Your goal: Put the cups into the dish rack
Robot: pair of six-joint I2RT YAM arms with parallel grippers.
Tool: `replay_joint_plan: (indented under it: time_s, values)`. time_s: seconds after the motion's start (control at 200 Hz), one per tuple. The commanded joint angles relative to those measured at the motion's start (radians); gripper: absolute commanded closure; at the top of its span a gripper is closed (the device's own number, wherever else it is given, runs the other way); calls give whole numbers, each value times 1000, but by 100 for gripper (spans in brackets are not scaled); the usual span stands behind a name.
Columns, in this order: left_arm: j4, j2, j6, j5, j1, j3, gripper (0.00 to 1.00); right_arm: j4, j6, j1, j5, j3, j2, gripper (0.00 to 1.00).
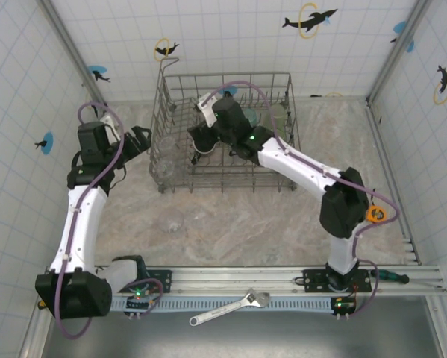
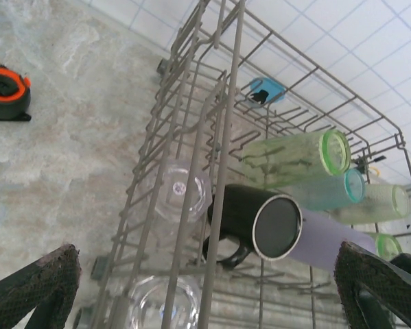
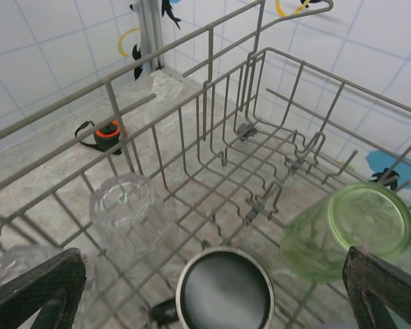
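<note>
Sitting toward 12 o'clock on the mottled table (image 1: 268, 224), the dish rack (image 1: 283, 74) was a grey wire basket with rows of upright tines and a raised loop at its 11 o'clock corner. Inside it, a translucent green cup (image 2: 294, 157), a teal cup (image 2: 329, 192) and a lavender cup (image 2: 322, 247) stood upside down. Beside them stood a black cup (image 2: 256, 223) with a handle and a pale rim. Clear tumblers (image 2: 174, 195) stood along the rack's 9 o'clock wall. One more clear cup (image 1: 171, 221) rested on the table at the rack's 7 o'clock, outside the wires. The left gripper (image 1: 137, 140) hung just outside that 9 o'clock wall, fingers spread and empty. The right gripper (image 3: 213, 257) hovered over the black cup inside the rack, fingers released, grasping nothing.
</note>
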Motion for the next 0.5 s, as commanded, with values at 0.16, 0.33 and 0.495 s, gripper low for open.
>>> replay_joint_plan:
  time_s: [0.16, 0.33, 0.495]
  values:
    - [-216, -31, 55, 59, 3, -39, 2, 134, 74, -68, -58, -259, -199, 0]
    - [-169, -85, 51, 100, 1, -120, 2, 192, 97, -111, -91, -388, -278, 0]
    - [-210, -100, 54, 109, -7, -146, 2, 225, 132, -157, -109, -483, -340, 0]
